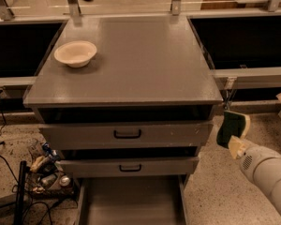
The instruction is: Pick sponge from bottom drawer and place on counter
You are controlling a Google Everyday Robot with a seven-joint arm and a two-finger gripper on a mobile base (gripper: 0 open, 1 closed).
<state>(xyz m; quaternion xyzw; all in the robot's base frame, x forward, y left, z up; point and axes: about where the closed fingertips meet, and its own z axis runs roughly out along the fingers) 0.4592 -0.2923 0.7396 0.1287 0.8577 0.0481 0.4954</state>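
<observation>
Beside the counter (131, 74), the sponge (231, 127) is pinched at its lower edge by the gripper (235, 143); it is judged light, soft and compressible.

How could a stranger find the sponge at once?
Look right of the grey drawer cabinet, where the gripper is. The sponge it holds is small, dark green with a pale edge, unlike the cream bowl on the counter.

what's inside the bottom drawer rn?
Only bare floor shows in the bottom drawer; its rear is covered by the middle drawer and its front is out of frame. The sponge is in the gripper, right of the counter, below its top.
</observation>
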